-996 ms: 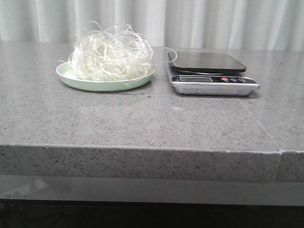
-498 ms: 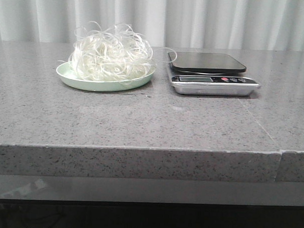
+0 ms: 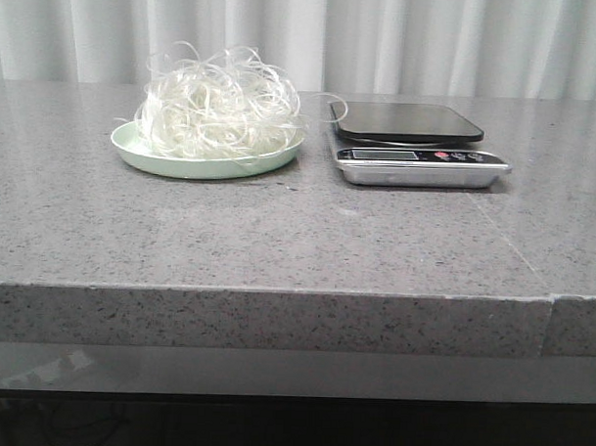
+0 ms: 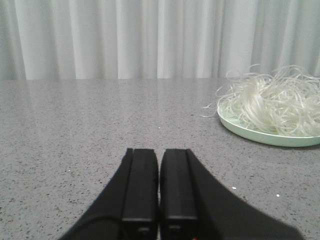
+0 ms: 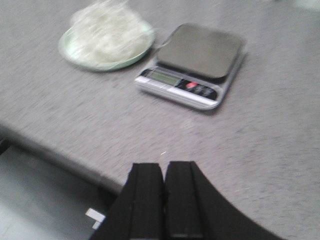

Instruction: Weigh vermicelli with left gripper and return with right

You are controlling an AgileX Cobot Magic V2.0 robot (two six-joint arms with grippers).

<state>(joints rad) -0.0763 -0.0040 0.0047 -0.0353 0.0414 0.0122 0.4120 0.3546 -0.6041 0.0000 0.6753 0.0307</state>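
Observation:
The vermicelli [image 3: 216, 108] is a fluffy whitish nest on a pale green plate [image 3: 144, 157] at the table's back left. It also shows in the left wrist view [image 4: 272, 102] and, blurred, in the right wrist view [image 5: 106, 32]. A silver kitchen scale [image 3: 417, 166] with a dark, bare pan [image 3: 404, 119] stands right of the plate; it also shows in the right wrist view [image 5: 192, 77]. My left gripper [image 4: 159, 150] is shut and empty, low over the table, well short of the plate. My right gripper [image 5: 164, 164] is shut and empty above the table's front edge. Neither gripper shows in the front view.
The grey speckled stone table [image 3: 278, 232] has a front edge [image 3: 276, 293] and a seam at the right [image 3: 552, 300]. White curtains [image 3: 383, 40] hang behind it. A few loose strands trail from the nest toward the scale.
The front view shows no change to the plate, vermicelli or scale. No gripper has entered that view.

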